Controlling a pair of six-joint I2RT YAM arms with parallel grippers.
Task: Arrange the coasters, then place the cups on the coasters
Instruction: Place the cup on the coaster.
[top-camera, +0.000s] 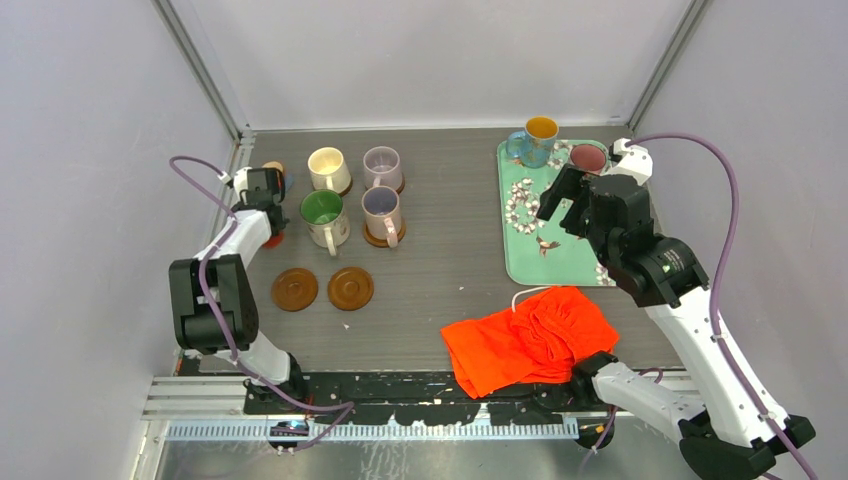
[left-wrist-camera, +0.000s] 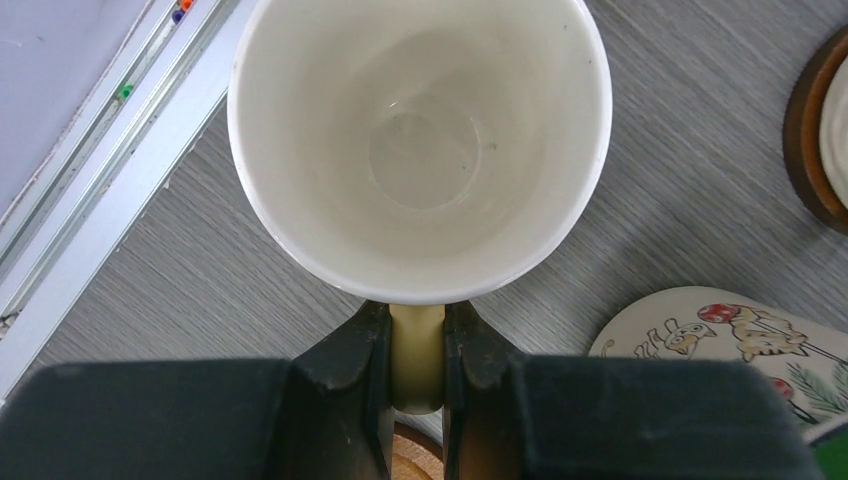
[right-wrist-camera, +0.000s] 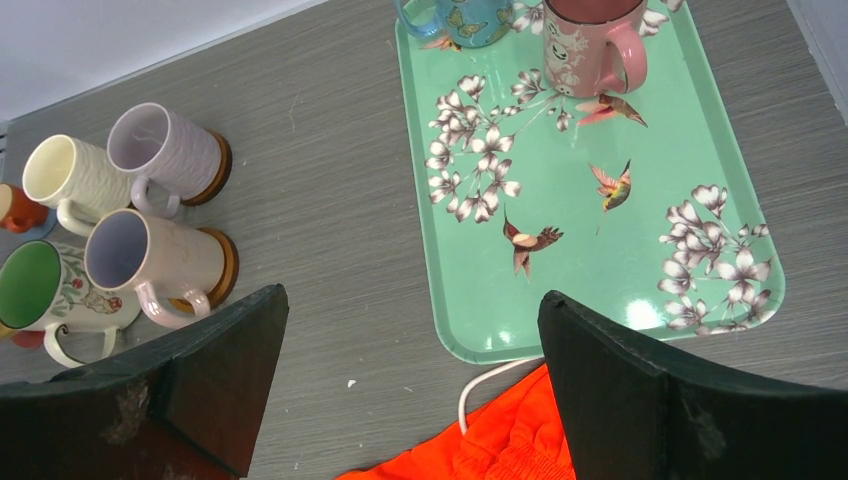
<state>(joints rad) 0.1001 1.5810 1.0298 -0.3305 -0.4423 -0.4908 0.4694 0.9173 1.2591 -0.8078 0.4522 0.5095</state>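
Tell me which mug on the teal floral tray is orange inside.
The blue butterfly-patterned mug at the tray's far left corner; the pink mug beside it is maroon inside.

L gripper (left-wrist-camera: 417, 335) clamped | L arm (top-camera: 222, 252) bent, reaching fwd | R gripper (right-wrist-camera: 408, 335) wide open, angled down

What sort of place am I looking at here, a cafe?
Probably a robot test booth, not a cafe: bare walls enclose the table, two arms are bolted at its edge, mugs serve as props.
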